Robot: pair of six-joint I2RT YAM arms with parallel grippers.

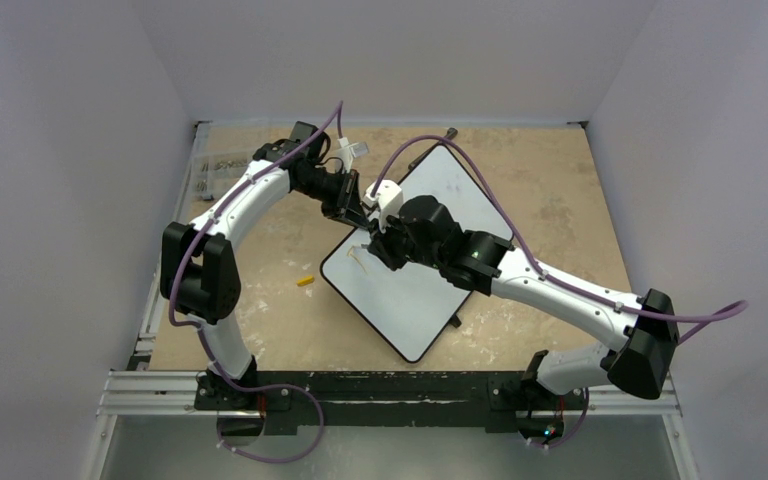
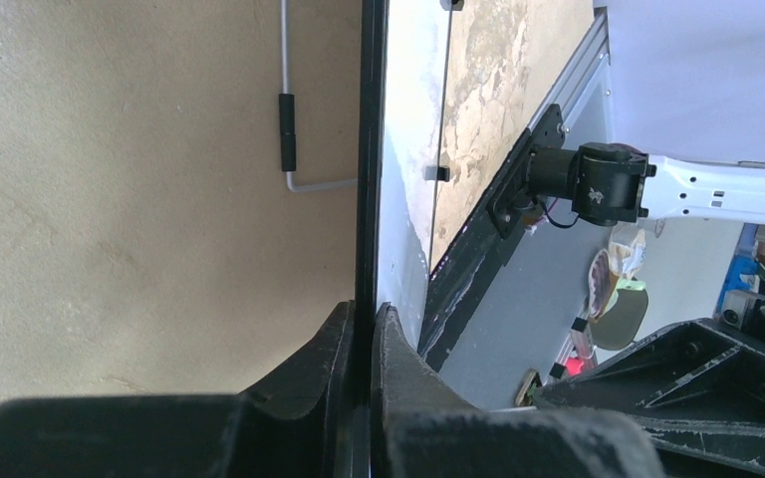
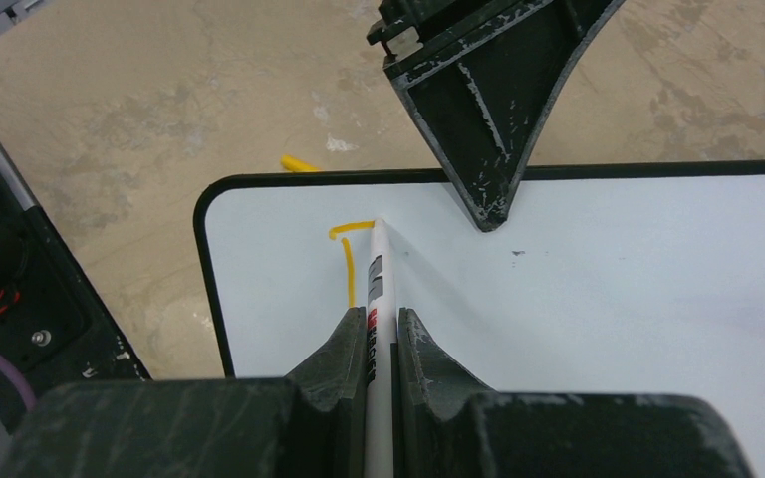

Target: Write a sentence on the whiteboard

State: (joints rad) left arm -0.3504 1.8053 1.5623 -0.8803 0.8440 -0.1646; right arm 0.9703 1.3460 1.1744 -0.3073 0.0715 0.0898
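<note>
The large white rectangular whiteboard w/ thin black frame [image 1: 415, 300] is being held at a tilt above the tan worn tabletop [image 1: 560, 200], turned cornerwise, its far-left edge sitting inside the left claw [image 2: 361, 314]. That claw is clamping the frame, one finger above and one below. The biggest risk seems to be here: if this pinch is slipping or sitting off-centre, writing pressure could be swivelling the board around it and skewing the lines.

The right claw [image 3: 374, 319] is squeezing a white cylindrical marker [image 3: 379, 269], barrel running fwd between the fingers, tip touching the board just ahead of them. Pressing too hard could be sliding the barrel back through the grip; too light and the ink would be skipping. In the right wrist view the left claw's finger [image 3: 478, 119] is sitting near the tip, ahead and slightly right, so a wide stroke that way risks a knock between claws.

The sentence, orange-yellow marker lettering [image 3: 349, 264], is barely begun: only a hooked stroke, just left of the tip, close to the board's corner. Starting this near the edge probably leaves little margin on that side.

A small yellow cap [image 3: 299, 163] is lying on the table beyond the board edge, ahead-left of the right claw; it looks liable to roll.

Containers: a clear plastic box at the back left of the table, contents unclear.
</note>
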